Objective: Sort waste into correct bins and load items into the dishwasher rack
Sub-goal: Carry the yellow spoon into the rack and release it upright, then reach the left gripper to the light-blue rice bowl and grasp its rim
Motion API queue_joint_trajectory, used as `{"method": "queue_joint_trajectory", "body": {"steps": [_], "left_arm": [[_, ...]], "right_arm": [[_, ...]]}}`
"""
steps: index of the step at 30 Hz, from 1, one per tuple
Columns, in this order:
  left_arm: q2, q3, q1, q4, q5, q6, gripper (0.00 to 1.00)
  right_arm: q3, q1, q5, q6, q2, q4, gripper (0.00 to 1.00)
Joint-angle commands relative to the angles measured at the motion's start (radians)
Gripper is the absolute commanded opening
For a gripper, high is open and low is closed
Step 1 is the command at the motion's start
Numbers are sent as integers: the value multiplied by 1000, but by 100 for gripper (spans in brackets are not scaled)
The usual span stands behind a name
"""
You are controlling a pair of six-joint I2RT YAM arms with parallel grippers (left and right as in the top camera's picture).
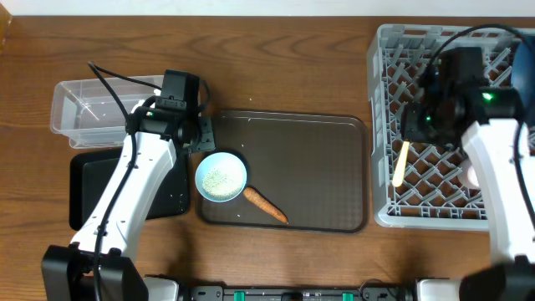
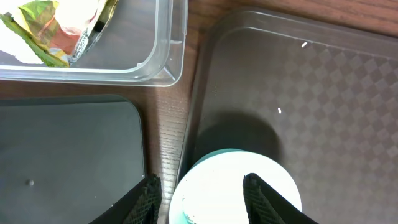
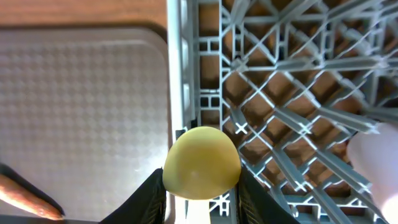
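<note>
Spoon (image 3: 202,163), pale yellow, sits pinched between the narrowed fingers of the right gripper (image 3: 200,182), right over the left wall of the rack (image 3: 176,62). Let go here, I judge it could teeter on that wall and drop onto the brown tray (image 3: 81,93), or slide down through the open lattice. Farther out, the bowl (image 1: 203,163) of rice (image 1: 222,179) rests on the brown tray with the left gripper (image 2: 200,180) half-spread in the air above and beside it, not yet clamped. A shallow bite on the bowl's rim could tip it and scatter grains short of the black tray (image 2: 68,149). The carrot (image 1: 265,205) lies just beside the bowl.
</note>
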Motion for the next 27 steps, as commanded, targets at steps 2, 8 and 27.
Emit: {"method": "queue_joint_trajectory", "body": {"steps": [2, 8, 27], "left_arm": [[1, 14, 3, 0, -11, -6, 46], [1, 14, 3, 0, -12, -5, 46], [1, 14, 3, 0, -11, -6, 46]], "right_arm": [[15, -7, 10, -29, 83, -2, 31], [15, -7, 25, -40, 198, 12, 32], [22, -6, -8, -48, 188, 50, 60]]}}
